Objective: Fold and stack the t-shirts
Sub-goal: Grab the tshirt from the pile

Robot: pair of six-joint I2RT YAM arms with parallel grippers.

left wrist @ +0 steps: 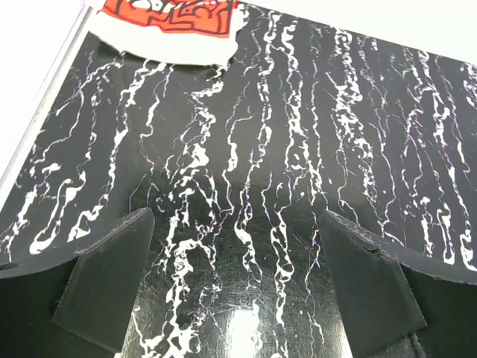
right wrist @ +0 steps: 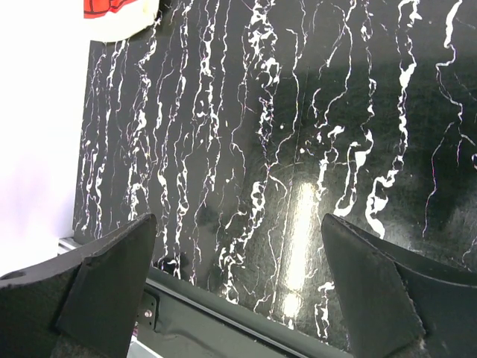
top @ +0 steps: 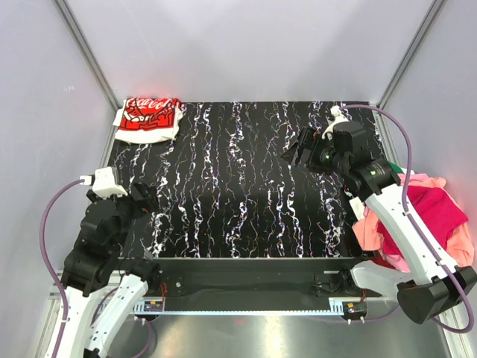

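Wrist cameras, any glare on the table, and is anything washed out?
Left wrist: lamp glare on the table near the bottom edge, white t-shirt nearly blown out. Right wrist: a glare streak mid-frame, the left margin washed to white. Top external: even light, only faint sheen.

Your top camera looks down from above and behind the arms at the whole table [top: 223, 186]. Your two wrist cameras sit low and close over it. All three see the white t-shirt [top: 149, 119], far left.

left arm [top: 100, 239]: folded near its base, jaws wide apart | right arm [top: 391, 212]: stretched forward, jaws wide apart
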